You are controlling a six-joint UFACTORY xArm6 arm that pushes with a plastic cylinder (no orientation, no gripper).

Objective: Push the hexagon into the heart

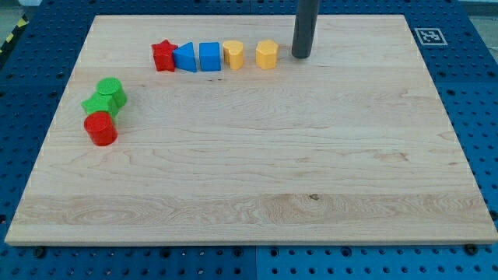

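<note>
My tip [301, 56], a plain dark rod end with no claw to open and holding nothing, sits just right of yellow hexagon block [267, 54]. Yellow heart block [233, 54] just left of it, apart. Further left: blue cube [210, 57], blue triangle [186, 57], red star [164, 56] on wooden board [272, 179].

Single camera, high at board's [249, 155] near edge, angled down, whole board in frame.

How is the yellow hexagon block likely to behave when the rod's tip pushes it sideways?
The yellow hexagon block looks squat and flat-based, so it probably slides rather than tips. My tip sits just to its right. Its flat sides may make it turn under an off-centre push.
</note>
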